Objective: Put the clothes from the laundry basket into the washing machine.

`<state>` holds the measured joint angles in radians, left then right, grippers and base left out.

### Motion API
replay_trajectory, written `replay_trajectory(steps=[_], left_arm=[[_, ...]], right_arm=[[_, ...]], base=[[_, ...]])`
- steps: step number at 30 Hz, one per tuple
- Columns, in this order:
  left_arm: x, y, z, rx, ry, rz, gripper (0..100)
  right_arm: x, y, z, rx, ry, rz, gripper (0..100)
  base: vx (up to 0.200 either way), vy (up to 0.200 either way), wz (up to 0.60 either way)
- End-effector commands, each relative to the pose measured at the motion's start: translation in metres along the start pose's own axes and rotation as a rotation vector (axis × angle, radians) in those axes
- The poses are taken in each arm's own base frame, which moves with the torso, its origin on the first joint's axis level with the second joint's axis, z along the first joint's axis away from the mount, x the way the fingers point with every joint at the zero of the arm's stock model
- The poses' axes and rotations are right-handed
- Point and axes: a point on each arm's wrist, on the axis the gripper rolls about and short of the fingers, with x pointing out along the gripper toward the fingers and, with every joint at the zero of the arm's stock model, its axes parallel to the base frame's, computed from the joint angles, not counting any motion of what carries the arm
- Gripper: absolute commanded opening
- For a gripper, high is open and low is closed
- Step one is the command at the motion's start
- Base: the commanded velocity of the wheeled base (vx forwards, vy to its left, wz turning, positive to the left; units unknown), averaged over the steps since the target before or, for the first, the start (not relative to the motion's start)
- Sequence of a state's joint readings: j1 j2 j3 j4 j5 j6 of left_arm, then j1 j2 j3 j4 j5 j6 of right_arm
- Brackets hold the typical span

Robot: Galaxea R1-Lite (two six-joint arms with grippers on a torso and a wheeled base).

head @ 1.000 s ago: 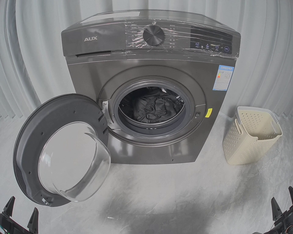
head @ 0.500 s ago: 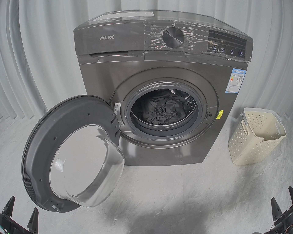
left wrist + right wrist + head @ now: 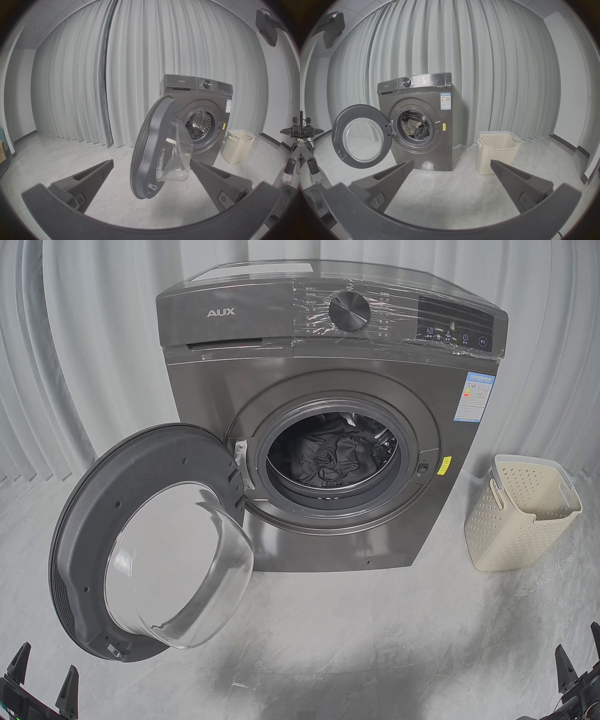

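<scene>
The grey washing machine (image 3: pixel 325 365) stands ahead with its round door (image 3: pixel 150 540) swung wide to the left. Dark clothes (image 3: pixel 331 455) lie inside the drum; they also show in the right wrist view as dark clothes (image 3: pixel 421 132). The cream laundry basket (image 3: pixel 522 515) stands on the floor right of the machine, with no clothes visible inside. My left gripper (image 3: pixel 42 671) is low at the near left, open and holding nothing. My right gripper (image 3: pixel 578 652) is low at the near right, open too. Both are well short of the machine.
Grey curtains (image 3: pixel 75 352) hang behind the machine. Pale marble-like floor (image 3: pixel 350 627) lies bare between me and the machine. The open door (image 3: pixel 156 150) juts out close before the left gripper. My own head camera and other arm show at the side of each wrist view.
The head view has shifted, first rightward then slightly up, so the machine sits differently in frame. Both grippers have moved a little along with me, and the door, clothes and basket have not moved.
</scene>
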<state>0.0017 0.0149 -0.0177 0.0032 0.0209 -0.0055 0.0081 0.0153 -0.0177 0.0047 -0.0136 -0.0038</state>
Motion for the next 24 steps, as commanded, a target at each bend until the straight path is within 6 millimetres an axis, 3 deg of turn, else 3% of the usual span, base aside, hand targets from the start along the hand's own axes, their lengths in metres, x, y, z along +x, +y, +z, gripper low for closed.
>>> replay_trajectory(steps=[1,6,22,23,24], left_arm=[[0.0,0.0,-0.005,-0.001,0.001,0.0,100],[0.0,0.0,-0.005,0.001,0.003,0.0,100],[0.0,0.0,-0.004,0.009,-0.003,-0.009,100],[-0.002,0.0,0.003,-0.004,-0.039,-0.015,100],[-0.007,0.0,0.025,-0.015,-0.12,-0.024,100]], right_arm=[[0.0,0.0,-0.005,-0.001,0.001,0.001,100],[0.0,0.0,-0.005,-0.001,0.001,-0.001,100],[0.0,0.0,-0.005,-0.001,0.001,0.001,100],[0.0,0.0,-0.005,-0.001,0.001,-0.001,100],[0.0,0.0,-0.005,-0.001,0.001,0.001,100]], base=[[0.0,0.2,0.0],[0.0,0.2,0.0],[0.0,0.0,0.0],[0.0,0.0,0.0],[0.0,0.0,0.0]])
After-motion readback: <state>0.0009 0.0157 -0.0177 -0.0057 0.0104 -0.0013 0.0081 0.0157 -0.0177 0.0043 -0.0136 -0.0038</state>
